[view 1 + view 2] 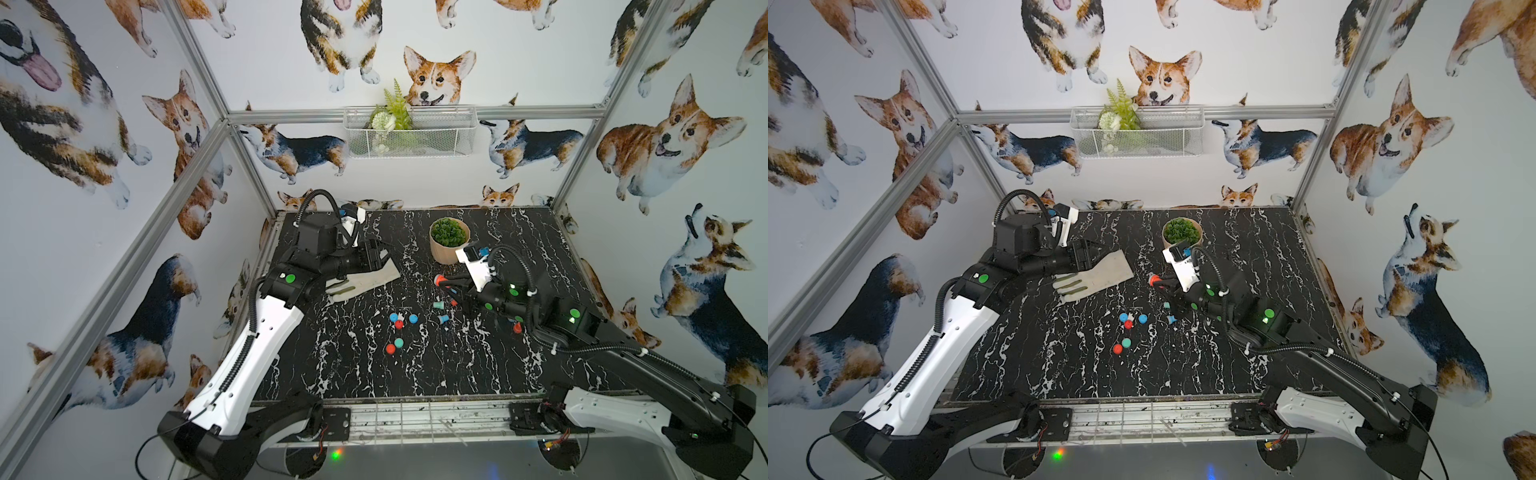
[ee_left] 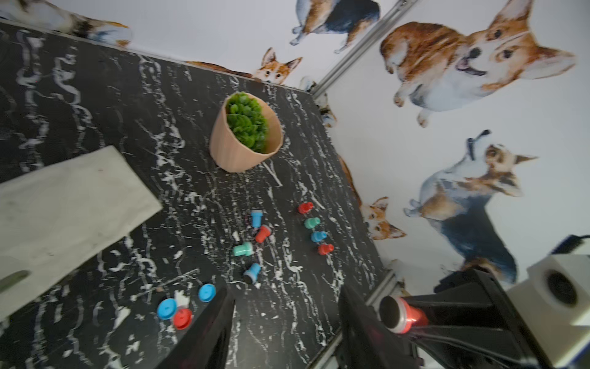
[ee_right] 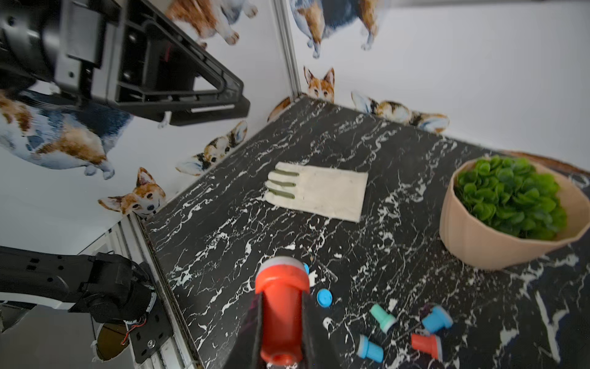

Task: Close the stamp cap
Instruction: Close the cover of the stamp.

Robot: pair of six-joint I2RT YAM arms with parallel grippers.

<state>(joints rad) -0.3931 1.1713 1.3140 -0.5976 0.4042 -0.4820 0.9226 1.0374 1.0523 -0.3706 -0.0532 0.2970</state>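
red stamp, sides behind right jaws

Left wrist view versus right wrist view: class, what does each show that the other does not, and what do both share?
Only the left wrist view: the row of four stamps near the table's edge, and the dark face of the red stamp.

Only the right wrist view: the left hand from outside, and the glove in full.

Both: the plant pot, part of the glove, the red stamp gripped in the right hand, the loose stamps and a blue cap.
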